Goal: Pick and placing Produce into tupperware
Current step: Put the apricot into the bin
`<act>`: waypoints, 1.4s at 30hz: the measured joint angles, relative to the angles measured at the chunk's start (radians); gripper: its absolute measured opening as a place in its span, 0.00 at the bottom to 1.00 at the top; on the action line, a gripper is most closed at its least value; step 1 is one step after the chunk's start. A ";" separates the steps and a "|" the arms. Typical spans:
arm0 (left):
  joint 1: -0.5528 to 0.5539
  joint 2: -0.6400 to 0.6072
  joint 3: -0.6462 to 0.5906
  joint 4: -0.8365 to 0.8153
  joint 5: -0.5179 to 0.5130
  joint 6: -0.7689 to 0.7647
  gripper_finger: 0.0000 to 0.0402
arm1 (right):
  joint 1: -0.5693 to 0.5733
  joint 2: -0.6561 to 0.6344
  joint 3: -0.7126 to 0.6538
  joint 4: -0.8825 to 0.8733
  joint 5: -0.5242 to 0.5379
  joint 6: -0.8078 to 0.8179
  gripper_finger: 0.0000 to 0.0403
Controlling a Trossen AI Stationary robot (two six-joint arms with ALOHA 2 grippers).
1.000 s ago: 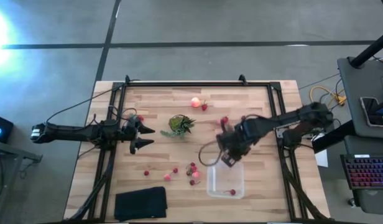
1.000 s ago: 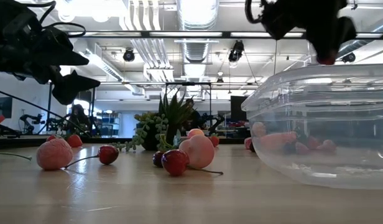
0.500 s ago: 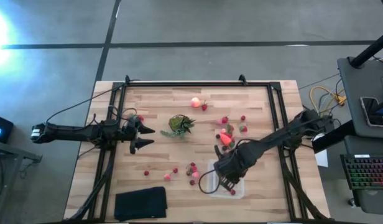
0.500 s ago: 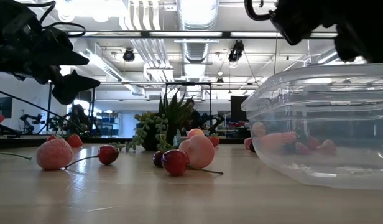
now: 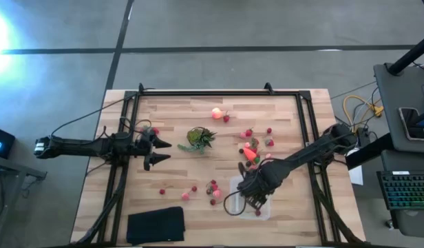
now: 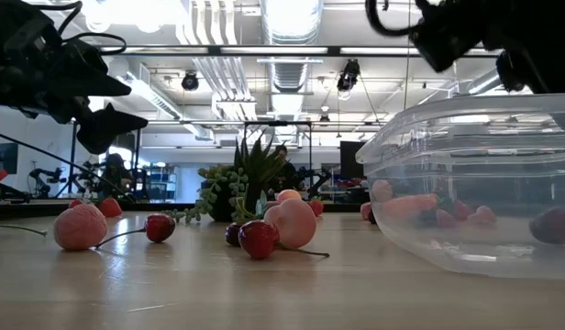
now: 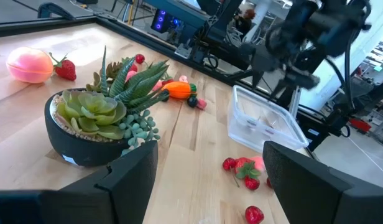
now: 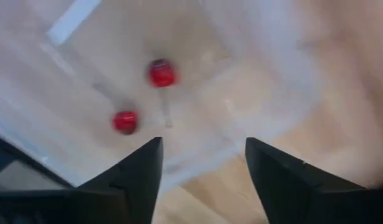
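The clear tupperware [image 5: 234,186] stands on the table at the near right. It also shows in the low view [image 6: 466,174]. My right gripper [image 5: 253,201] hangs open over it, holding nothing. Between its fingers, the right wrist view [image 8: 204,168] shows two red berries [image 8: 160,73] [image 8: 125,121] on the box floor. An orange-red piece [image 5: 250,152] and several berries lie just beyond the box. A berry cluster [image 5: 213,187] lies to its left. A peach-pink round piece [image 5: 216,113] lies at the far middle. My left gripper [image 5: 164,152] waits open at the left.
A potted green leafy plant [image 5: 199,138] stands mid-table, right in front of my left gripper [image 7: 210,180]. A flat black pad [image 5: 155,224] lies at the near left edge. Loose berries [image 5: 186,196] lie on the wood between the pad and the box. A black frame rims the table.
My right gripper has gone from beyond the box toward the table's near edge and now hangs over it. The dark-red berry that showed at its fingertips a second ago is gone from them. A further berry now lies on the box floor.
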 joint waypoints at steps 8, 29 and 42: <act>0.000 0.000 0.000 0.000 0.000 0.000 0.69 | -0.133 -0.122 -0.059 -0.087 0.030 -0.069 0.59; 0.000 0.000 0.000 0.000 0.000 0.000 0.69 | -0.487 -0.170 -0.464 0.191 0.154 -0.297 0.56; 0.000 -0.001 0.000 0.000 0.000 0.000 0.69 | -0.521 -0.162 -0.543 0.347 0.144 -0.302 0.55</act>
